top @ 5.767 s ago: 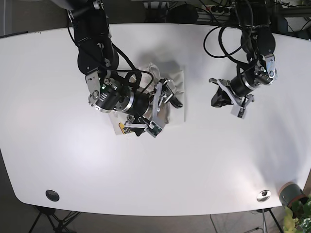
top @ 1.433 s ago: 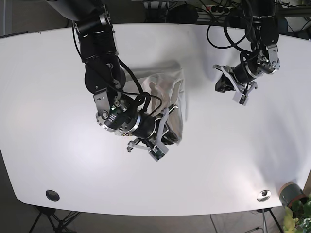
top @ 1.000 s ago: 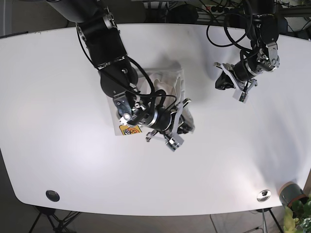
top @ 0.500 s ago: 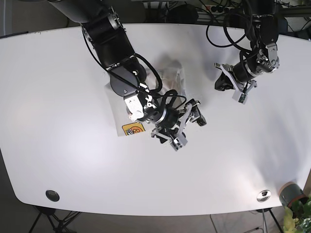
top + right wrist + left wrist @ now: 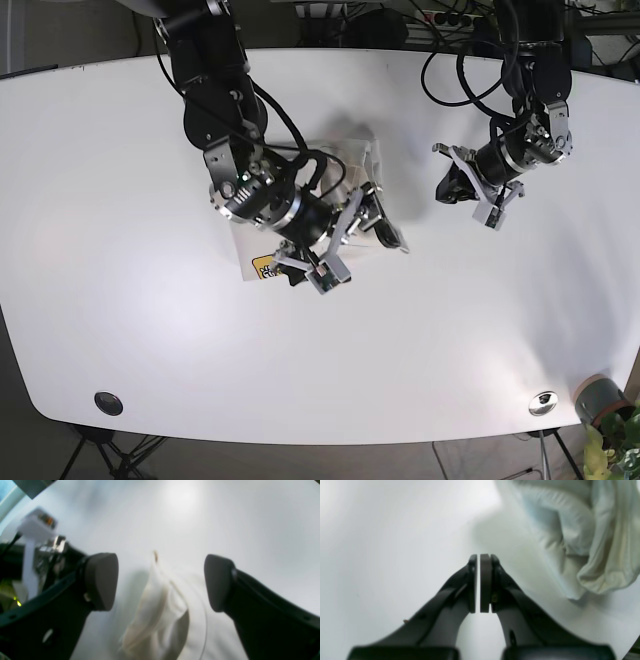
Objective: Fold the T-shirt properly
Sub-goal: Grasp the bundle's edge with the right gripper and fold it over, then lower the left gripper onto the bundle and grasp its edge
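Note:
The white T-shirt [image 5: 352,166] lies bunched on the white table [image 5: 150,330], mostly under my right arm, with a yellow label [image 5: 266,266] at its lower left corner. My right gripper [image 5: 378,224] is open above the shirt's right edge. In the right wrist view its fingers [image 5: 100,580] stand wide apart over a rumpled fold of the shirt [image 5: 155,615] without holding it. My left gripper [image 5: 447,188] hovers to the right of the shirt. In the left wrist view it [image 5: 478,562] is shut and empty, and the shirt [image 5: 572,532] lies at the upper right.
A potted plant [image 5: 605,405] stands at the table's lower right corner, next to a silver cap [image 5: 542,403]. A black round fitting [image 5: 107,403] sits at the lower left. Cables [image 5: 450,70] hang behind the left arm at the back edge.
My right arm has drawn back up and left over the shirt, its gripper empty. The shirt's right side has settled on the table. My left gripper has barely moved.

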